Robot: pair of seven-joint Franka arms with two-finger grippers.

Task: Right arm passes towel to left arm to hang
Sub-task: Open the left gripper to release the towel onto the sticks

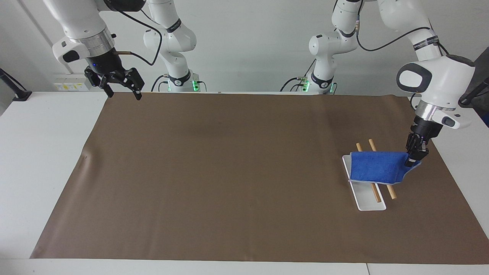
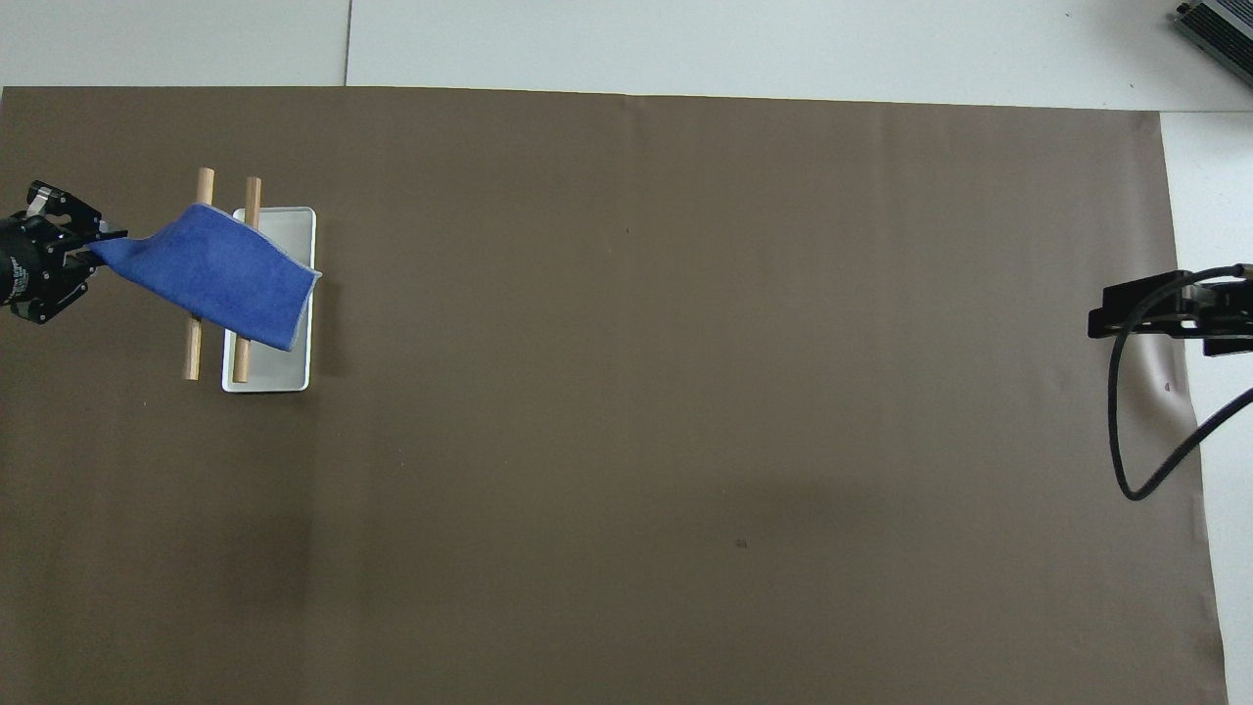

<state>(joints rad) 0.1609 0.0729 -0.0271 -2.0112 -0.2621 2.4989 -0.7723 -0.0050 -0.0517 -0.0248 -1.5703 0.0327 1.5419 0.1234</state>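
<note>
1. I see the left hand (image 1: 415, 153) at one corner of the blue towel (image 1: 376, 172), its fingers opening to let go of the cloth at the left arm's end of the surface (image 1: 229, 172).
2. From that hand the towel stretches out toward the middle of the surface, draped over two wooden rods (image 1: 390, 190) and partly over a white tray (image 1: 368, 202).
3. In the overhead view the same left hand (image 2: 59, 253) sits at the edge of the picture, with the towel (image 2: 220, 279) spreading away from it across the rods (image 2: 193, 348) and onto the tray (image 2: 264, 377).
4. The corner at the hand is lifted; the towel's free end sags down by the tray's rim.
5. I see the right hand (image 1: 120, 88) raised over the edge of the brown mat (image 1: 191, 191) at the right arm's end, fingers spread wide and holding nothing, well apart from the towel.
</note>
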